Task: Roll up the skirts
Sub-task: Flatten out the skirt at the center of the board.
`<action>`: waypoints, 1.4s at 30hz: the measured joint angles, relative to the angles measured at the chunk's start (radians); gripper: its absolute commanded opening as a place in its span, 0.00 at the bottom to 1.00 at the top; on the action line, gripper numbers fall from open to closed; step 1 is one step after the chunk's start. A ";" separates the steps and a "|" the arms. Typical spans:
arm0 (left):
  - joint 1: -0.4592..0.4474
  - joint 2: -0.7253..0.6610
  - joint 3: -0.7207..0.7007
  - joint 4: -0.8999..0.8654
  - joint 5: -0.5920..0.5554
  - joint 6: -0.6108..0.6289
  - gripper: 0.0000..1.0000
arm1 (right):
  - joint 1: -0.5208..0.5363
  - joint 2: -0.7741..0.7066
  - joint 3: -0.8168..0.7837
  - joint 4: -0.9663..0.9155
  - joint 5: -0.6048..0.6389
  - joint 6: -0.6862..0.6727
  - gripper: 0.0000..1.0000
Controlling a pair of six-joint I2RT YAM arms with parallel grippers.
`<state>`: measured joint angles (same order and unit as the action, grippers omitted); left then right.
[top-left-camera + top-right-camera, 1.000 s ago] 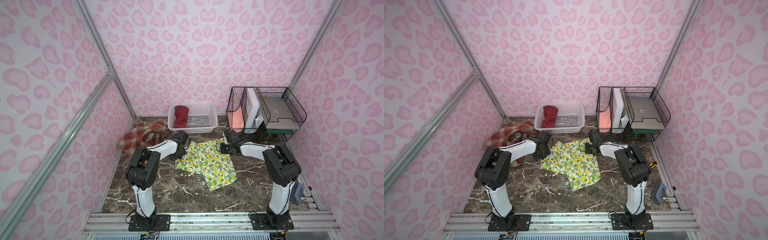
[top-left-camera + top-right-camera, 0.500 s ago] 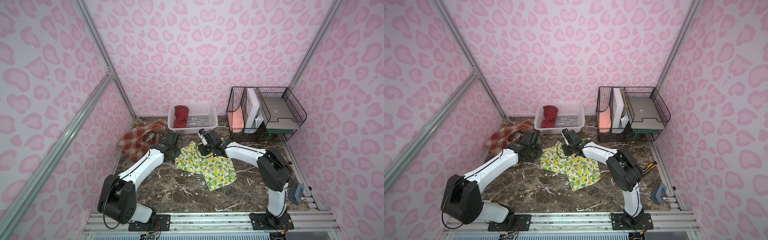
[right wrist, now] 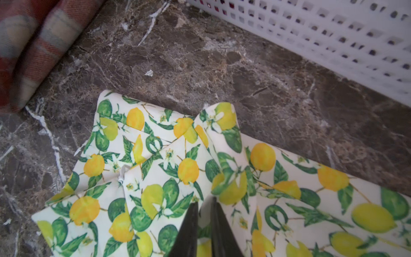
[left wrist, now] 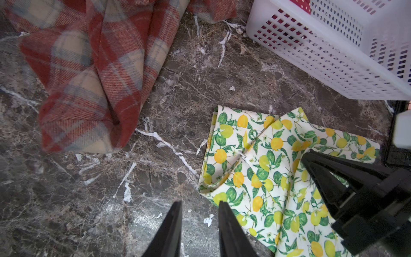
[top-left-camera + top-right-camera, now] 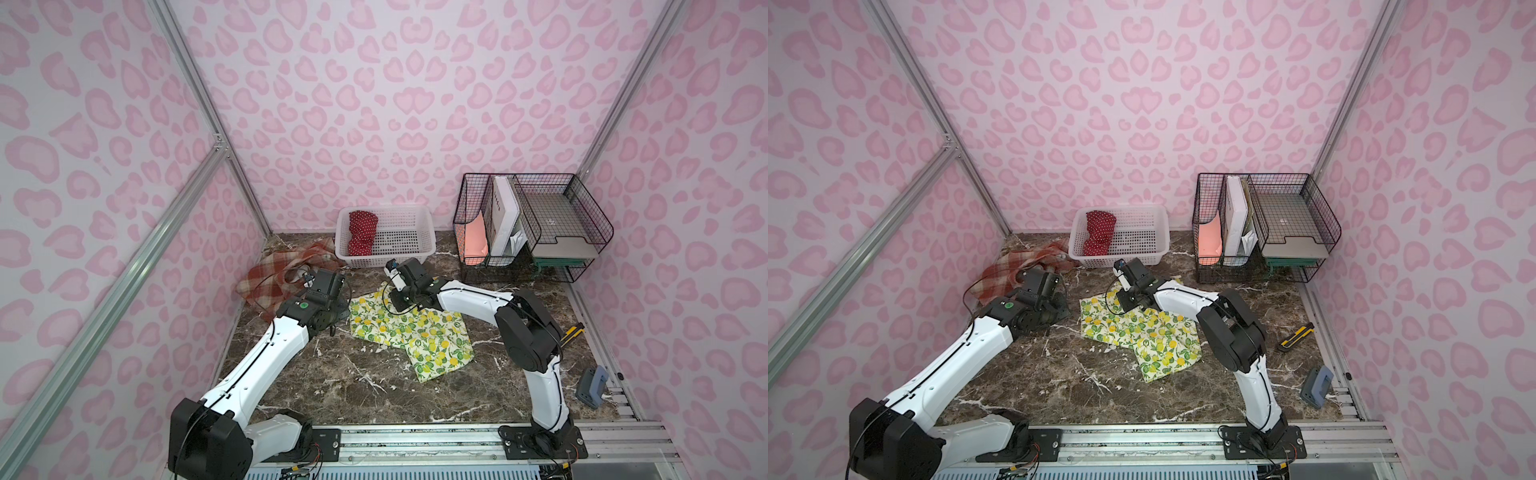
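The lemon-print skirt [image 5: 411, 332] [image 5: 1142, 336] lies spread on the marble top. My right gripper [image 3: 204, 200] is shut on a raised fold of this skirt [image 3: 178, 155] close to its far edge. My left gripper [image 4: 200, 203] is open over bare marble, just beside the skirt's [image 4: 255, 169] near-left corner, holding nothing. The plaid skirt [image 5: 270, 282] [image 4: 89, 77] lies crumpled at the back left. The red polka-dot skirt [image 5: 361, 232] [image 5: 1098, 232] sits rolled in the white basket [image 5: 407, 249].
The white basket [image 4: 333, 55] [image 3: 333, 33] stands just beyond the lemon skirt. A black wire rack [image 5: 532, 224] with papers is at the back right. A yellow box cutter [image 5: 1296, 336] and a grey-blue tool [image 5: 1316, 386] lie by the right rail.
My right gripper moved left along the lemon skirt's far edge and closed on a fold. My left gripper opened and drew back off the skirt's left corner, arm stretched out.
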<state>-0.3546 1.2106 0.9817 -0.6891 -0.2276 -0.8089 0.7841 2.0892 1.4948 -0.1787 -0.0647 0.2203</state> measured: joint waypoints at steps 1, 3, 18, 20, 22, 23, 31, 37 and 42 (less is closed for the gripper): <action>0.000 0.000 -0.002 -0.002 0.000 0.000 0.32 | 0.000 -0.003 -0.003 0.000 0.002 -0.001 0.02; 0.001 -0.001 -0.005 -0.002 0.000 0.000 0.32 | 0.001 -0.010 -0.008 -0.002 0.006 -0.006 0.03; 0.003 0.016 -0.018 0.018 0.008 0.000 0.31 | 0.045 0.025 -0.005 -0.007 0.162 -0.034 0.21; 0.003 0.016 -0.018 0.020 0.008 0.000 0.31 | 0.045 0.030 0.003 -0.013 0.179 -0.034 0.07; 0.004 0.016 -0.018 0.020 0.008 0.000 0.31 | 0.046 0.024 0.003 -0.017 0.183 -0.033 0.01; 0.004 0.016 -0.018 0.020 0.008 0.000 0.31 | 0.047 0.018 0.002 -0.018 0.183 -0.033 0.00; 0.006 0.020 -0.015 0.023 0.014 0.000 0.31 | 0.102 -0.134 -0.111 0.000 0.118 -0.033 0.00; 0.006 -0.002 -0.015 0.022 0.027 0.000 0.31 | 0.196 -0.284 -0.328 0.020 -0.036 -0.027 0.00; 0.006 -0.027 -0.029 0.020 0.042 -0.001 0.31 | 0.298 -0.376 -0.476 0.031 -0.158 -0.015 0.01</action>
<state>-0.3489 1.1839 0.9524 -0.6689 -0.1860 -0.8097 1.0817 1.7130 1.0191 -0.1482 -0.2230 0.2054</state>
